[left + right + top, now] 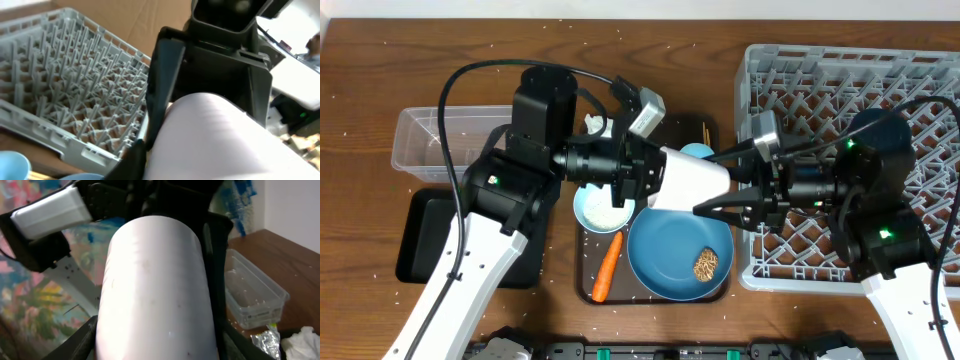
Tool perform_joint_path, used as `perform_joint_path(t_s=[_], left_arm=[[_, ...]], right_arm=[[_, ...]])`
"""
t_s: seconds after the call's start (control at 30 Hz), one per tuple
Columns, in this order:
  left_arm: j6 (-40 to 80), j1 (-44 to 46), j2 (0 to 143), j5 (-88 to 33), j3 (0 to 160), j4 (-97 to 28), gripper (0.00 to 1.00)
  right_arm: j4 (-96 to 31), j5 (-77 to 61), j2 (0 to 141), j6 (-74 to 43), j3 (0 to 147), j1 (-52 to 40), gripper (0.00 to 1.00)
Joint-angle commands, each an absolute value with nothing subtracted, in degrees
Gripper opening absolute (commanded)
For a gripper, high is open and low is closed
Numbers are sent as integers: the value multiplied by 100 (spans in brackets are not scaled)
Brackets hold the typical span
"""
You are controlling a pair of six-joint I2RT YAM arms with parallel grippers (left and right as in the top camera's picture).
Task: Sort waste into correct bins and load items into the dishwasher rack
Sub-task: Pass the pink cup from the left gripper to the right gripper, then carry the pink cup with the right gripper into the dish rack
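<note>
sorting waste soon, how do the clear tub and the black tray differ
The clear tub is see-through with taller walls; the black tray is opaque and shallow. The tub lies farther back on the table, the tray just in front of it. The left arm covers part of the tray and part of the tub. Both are rectangular and sit left of the brown serving tray.
</note>
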State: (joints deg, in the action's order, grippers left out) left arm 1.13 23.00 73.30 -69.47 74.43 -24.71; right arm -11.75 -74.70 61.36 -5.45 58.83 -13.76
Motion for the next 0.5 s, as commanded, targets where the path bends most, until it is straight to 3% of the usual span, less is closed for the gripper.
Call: perform_joint_path(t_s=[0.0, 0.2, 0.47], left_arm=[[91, 2298, 7297, -7083, 7481, -2309, 43], [91, 1914, 7297, -6125, 7481, -2458, 65], [91, 1347, 7297, -5323, 7481, -2956, 71]], right_arm=[[-1308, -6980, 6125, -687, 5953, -1347, 32], [-2073, -6364, 6023, -683, 5953, -823, 30], [-3638, -4635, 5846, -683, 5953, 661, 28]])
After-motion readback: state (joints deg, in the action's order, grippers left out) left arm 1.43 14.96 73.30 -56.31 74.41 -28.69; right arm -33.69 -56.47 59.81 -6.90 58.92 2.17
